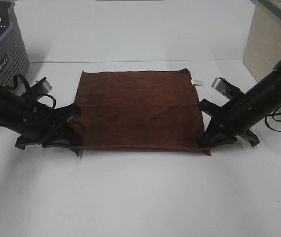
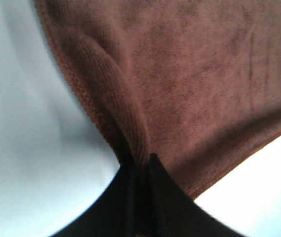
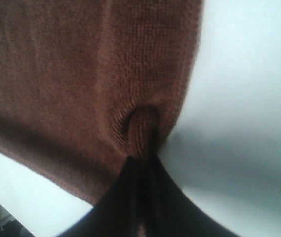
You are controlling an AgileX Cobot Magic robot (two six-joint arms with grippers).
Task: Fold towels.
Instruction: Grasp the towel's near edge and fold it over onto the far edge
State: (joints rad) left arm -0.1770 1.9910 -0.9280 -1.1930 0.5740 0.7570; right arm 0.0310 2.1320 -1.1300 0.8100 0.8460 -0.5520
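Towel of dark reddish-brown, soft matte fabric, square with stitched edges (image 1: 138, 108), lies spread flat in the middle of the white counter (image 1: 140, 197). Its small white tag (image 1: 197, 82) sits at the corner toward the counter's far right corner. The left gripper (image 1: 74, 137) is pressed together on the towel's near left corner, and the right gripper (image 1: 208, 139) pinches the near right corner. Both wrist views show a small ridge of cloth gathered between the black tips, close to the hem.

The step in hand looks like a slide of the flat towel toward the counter's near side, with no fold made. To do it well, both arms should probably stay low together and level, holding the near hem lightly taut so the middle does not bunch. They would then travel toward the counter's near side and let go of the held corners with the towel still flat. Each bite appears shallow, so a slow pull seems wise, since a jerk could pull the hem free. Release should wait until the slide is done.
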